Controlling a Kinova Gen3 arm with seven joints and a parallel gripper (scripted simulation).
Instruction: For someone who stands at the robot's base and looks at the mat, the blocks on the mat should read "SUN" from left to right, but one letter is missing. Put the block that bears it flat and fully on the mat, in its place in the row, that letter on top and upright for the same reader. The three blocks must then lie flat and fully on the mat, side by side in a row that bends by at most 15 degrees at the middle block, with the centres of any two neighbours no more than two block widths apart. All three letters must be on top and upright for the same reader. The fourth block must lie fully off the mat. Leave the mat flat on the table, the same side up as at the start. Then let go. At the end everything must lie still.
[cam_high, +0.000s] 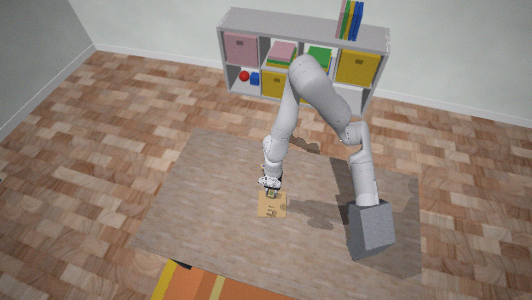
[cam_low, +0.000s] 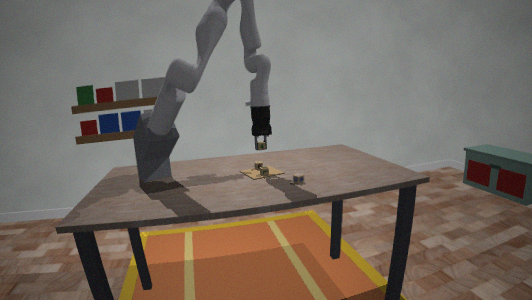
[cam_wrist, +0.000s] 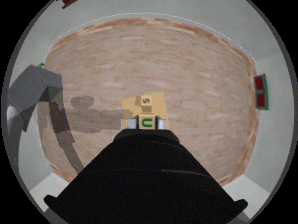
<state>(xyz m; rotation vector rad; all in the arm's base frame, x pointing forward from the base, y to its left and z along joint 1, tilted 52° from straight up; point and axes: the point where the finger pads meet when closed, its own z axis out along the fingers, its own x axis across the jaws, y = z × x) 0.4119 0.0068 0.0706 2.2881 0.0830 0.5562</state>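
Observation:
My gripper (cam_low: 260, 145) is shut on a small block (cam_wrist: 143, 121) with a green "U" on its top face. It holds the block in the air, well above the tan mat (cam_low: 259, 175). Two blocks lie on the mat (cam_low: 258, 165) (cam_low: 264, 171). In the wrist view one of them shows an "S" (cam_wrist: 145, 100); the other block's letter is hidden behind my fingers. A fourth block (cam_low: 298, 178) lies on the table to the right of the mat, off it. In the top view the gripper (cam_high: 270, 192) hangs over the mat's far edge (cam_high: 272, 205).
The robot's grey base (cam_low: 154, 150) stands on the table's left end. The table's front edge (cam_low: 240, 212) runs well away from the mat. A shelf with boxes (cam_high: 300, 55) stands on the floor beyond the table.

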